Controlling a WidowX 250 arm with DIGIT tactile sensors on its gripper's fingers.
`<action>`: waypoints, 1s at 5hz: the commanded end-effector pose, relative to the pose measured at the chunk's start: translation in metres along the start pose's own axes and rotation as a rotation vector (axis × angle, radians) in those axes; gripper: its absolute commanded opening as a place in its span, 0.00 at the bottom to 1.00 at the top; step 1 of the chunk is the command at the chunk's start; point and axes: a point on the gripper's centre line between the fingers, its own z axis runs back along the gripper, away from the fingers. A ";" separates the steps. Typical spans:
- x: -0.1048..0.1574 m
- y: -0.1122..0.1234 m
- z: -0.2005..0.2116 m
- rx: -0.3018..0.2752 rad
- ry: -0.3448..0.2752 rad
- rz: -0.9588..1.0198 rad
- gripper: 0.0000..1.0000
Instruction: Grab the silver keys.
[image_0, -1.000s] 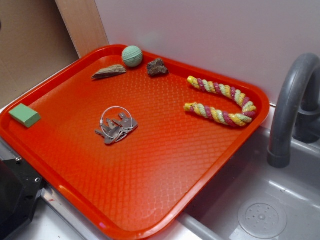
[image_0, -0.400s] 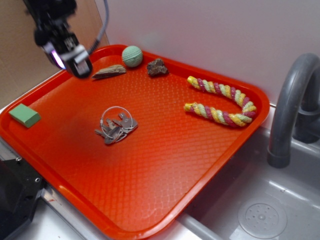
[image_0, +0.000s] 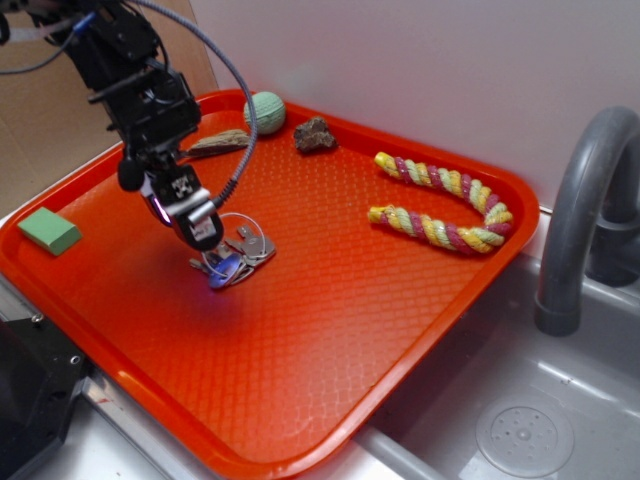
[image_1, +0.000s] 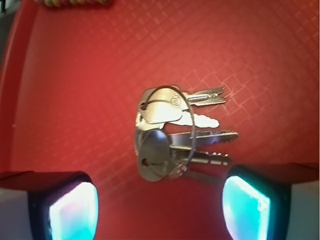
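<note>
Exterior view: the gripper (image_0: 205, 240) hangs low over the orange tray (image_0: 330, 330), directly above the silver keys (image_0: 243, 256), which lie flat on the tray's left-centre area. The green ball (image_0: 265, 110), wood shard (image_0: 216, 143) and brown rock (image_0: 315, 134) sit along the tray's far edge; the striped rope (image_0: 445, 205) lies curved at the right; a green block (image_0: 49, 230) rests near the left rim. A grey faucet (image_0: 580, 210) stands over the sink (image_0: 520, 400) at right. Wrist view: the gripper (image_1: 160, 205) is spread wide, its fingers (image_1: 75, 210) apart at either side, grasping nothing. The silver keys (image_1: 170, 132) lie fanned on their wire ring, between and just ahead of the fingertips.
</note>
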 end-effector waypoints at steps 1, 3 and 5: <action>0.020 0.010 -0.014 0.038 -0.024 -0.053 1.00; 0.029 -0.011 -0.032 0.013 0.003 -0.110 0.00; 0.028 -0.012 -0.036 0.046 0.015 -0.112 0.00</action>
